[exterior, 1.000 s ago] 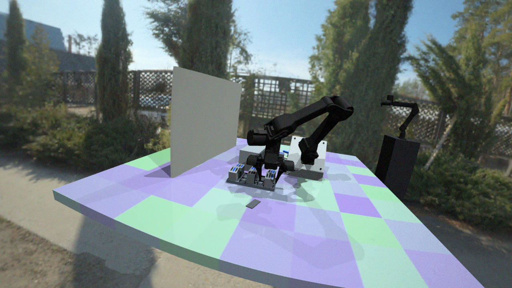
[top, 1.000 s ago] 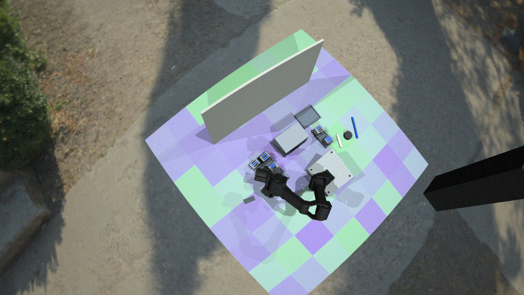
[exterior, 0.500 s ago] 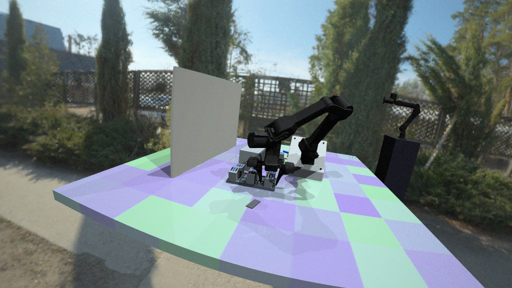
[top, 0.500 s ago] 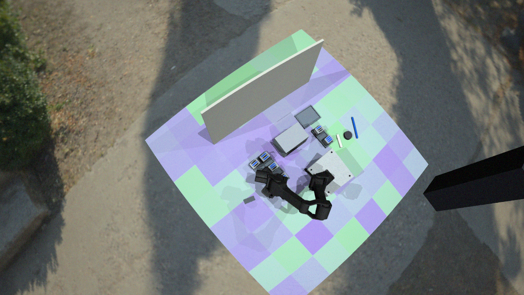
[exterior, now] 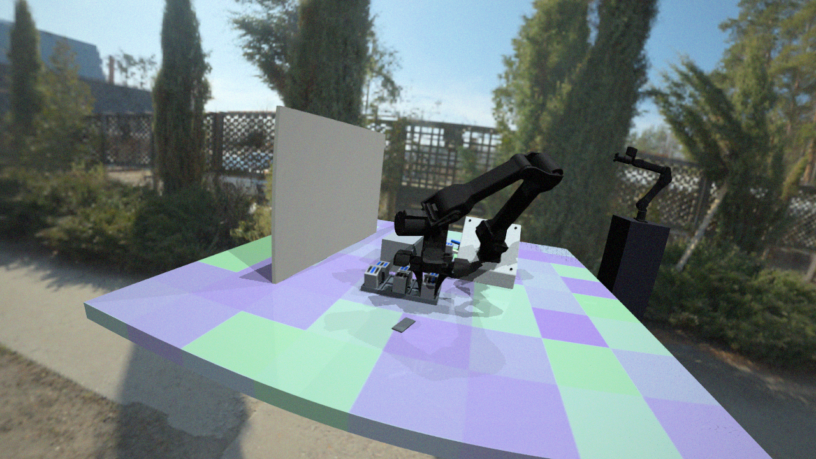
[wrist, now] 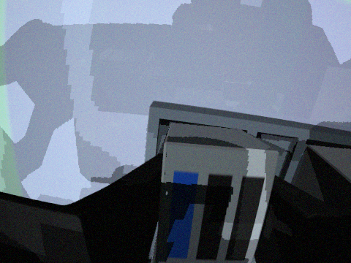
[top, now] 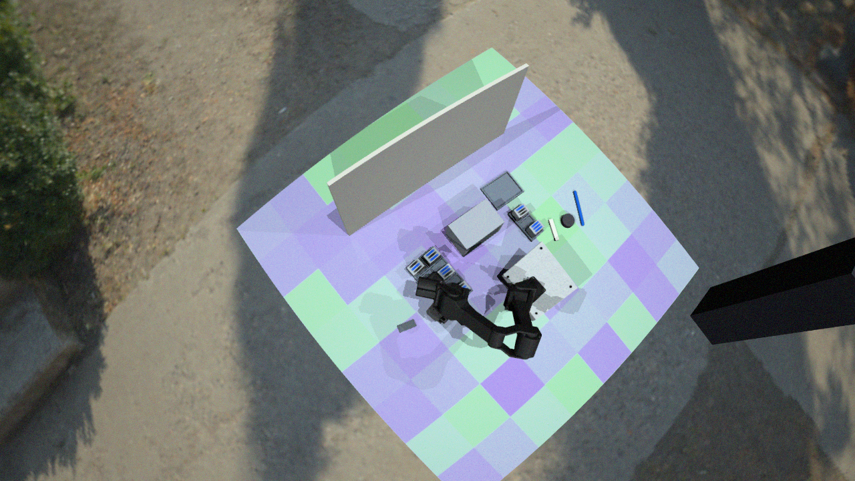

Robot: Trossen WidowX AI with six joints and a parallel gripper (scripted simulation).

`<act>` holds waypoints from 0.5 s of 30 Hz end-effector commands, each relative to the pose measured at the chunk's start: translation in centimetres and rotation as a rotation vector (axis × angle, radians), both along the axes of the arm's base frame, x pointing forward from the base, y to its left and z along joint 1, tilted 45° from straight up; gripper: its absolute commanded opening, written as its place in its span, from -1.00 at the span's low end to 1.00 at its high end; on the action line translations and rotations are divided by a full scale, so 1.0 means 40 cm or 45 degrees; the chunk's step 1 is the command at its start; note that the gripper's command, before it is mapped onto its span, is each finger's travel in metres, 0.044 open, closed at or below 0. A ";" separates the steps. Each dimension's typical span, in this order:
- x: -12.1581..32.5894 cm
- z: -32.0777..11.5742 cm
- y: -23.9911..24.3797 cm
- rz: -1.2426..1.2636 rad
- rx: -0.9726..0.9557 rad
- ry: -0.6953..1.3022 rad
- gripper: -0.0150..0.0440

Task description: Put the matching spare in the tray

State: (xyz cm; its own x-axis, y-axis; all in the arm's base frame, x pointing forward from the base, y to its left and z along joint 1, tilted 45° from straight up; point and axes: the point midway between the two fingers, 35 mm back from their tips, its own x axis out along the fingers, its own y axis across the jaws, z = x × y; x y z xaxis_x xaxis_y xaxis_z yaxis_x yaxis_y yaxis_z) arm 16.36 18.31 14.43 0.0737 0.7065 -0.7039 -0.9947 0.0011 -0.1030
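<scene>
Top view: high overhead, looks straight down, far; whole checkered table (top: 334, 310) plus surrounding pavement in frame. Exterior view: low off table's front corner, faces across table (exterior: 285, 354) toward white upright panel (exterior: 325, 191), fence, trees; mid distance. Wrist view: mounted on arm, looks steeply down between black fingers, very near, grey spare module (wrist: 210, 204) in rack at lower middle of frame. Top and exterior share panel (top: 418, 149), arm (top: 478, 316), spare rack (top: 433, 266). Wrist overlaps both only at rack.
</scene>
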 end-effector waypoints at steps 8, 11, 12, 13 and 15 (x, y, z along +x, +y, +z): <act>0.000 0.000 0.000 0.000 0.000 0.000 -0.49; 0.000 0.000 0.000 0.000 0.000 0.000 -0.49; 0.000 0.000 0.000 0.000 0.000 0.000 -0.49; 0.000 0.001 -0.001 0.000 -0.001 0.000 -0.49; 0.002 0.009 -0.012 0.001 -0.005 0.000 -0.49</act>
